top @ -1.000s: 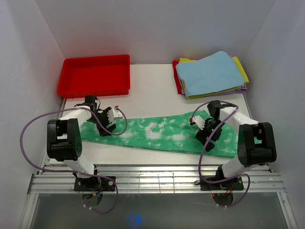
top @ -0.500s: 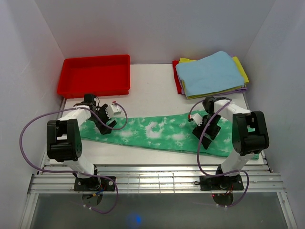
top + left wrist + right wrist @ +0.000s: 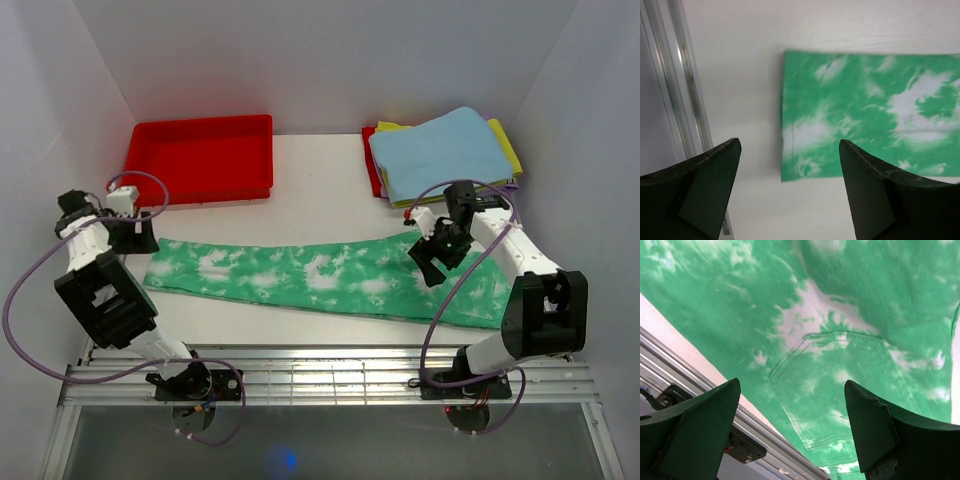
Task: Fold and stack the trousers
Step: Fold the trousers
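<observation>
The green tie-dye trousers (image 3: 320, 278) lie flat in a long strip across the table, from the hem at the left to the waist at the right. My left gripper (image 3: 143, 232) is open and empty, above the table just beyond the hem end, which shows in the left wrist view (image 3: 860, 110). My right gripper (image 3: 428, 258) is open and empty, raised over the waist end; the right wrist view shows a back pocket (image 3: 840, 385) below it.
A red tray (image 3: 200, 156) stands at the back left. A stack of folded cloths, light blue (image 3: 440, 152) on top with yellow under it, sits at the back right. The metal rail (image 3: 320, 385) runs along the table's near edge.
Both grippers let go of the trousers and pulled away. The left arm swung far left off the cloth; the right rose toward the back. The strip lies about as it did before.
</observation>
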`<state>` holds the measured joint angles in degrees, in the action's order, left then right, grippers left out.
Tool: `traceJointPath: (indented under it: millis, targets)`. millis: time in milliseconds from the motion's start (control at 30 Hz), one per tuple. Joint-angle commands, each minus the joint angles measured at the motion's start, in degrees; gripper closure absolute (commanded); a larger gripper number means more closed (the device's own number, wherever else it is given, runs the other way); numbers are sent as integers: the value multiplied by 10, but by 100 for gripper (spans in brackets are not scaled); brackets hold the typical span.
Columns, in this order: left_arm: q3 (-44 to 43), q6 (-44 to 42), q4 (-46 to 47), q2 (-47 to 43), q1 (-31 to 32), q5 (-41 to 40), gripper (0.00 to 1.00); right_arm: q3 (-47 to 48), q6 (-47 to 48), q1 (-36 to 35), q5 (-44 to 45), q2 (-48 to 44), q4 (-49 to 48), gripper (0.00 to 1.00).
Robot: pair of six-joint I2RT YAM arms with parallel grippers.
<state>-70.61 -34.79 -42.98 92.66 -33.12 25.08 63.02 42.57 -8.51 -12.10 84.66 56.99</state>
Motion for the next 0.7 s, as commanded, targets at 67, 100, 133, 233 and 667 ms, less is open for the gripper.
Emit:
traceJointPath:
  millis: [67, 100, 133, 233, 667]
  targets:
    - [-1, 38, -60, 68, -103, 63, 14, 0, 5, 60, -24, -6, 47, 10]
    - [0, 37, -58, 84, -116, 66, 15, 1, 8, 77, -26, -5, 51, 10]
    - [4, 34, -54, 90, -120, 67, 15, 2, 10, 96, -28, -4, 55, 10]
    - [21, 31, -35, 108, -123, 72, 16, -1, 23, 126, -24, 4, 65, 10]
    - [46, 61, -31, 181, -123, 147, 49, -32, 31, 147, 8, 45, 30, 10]
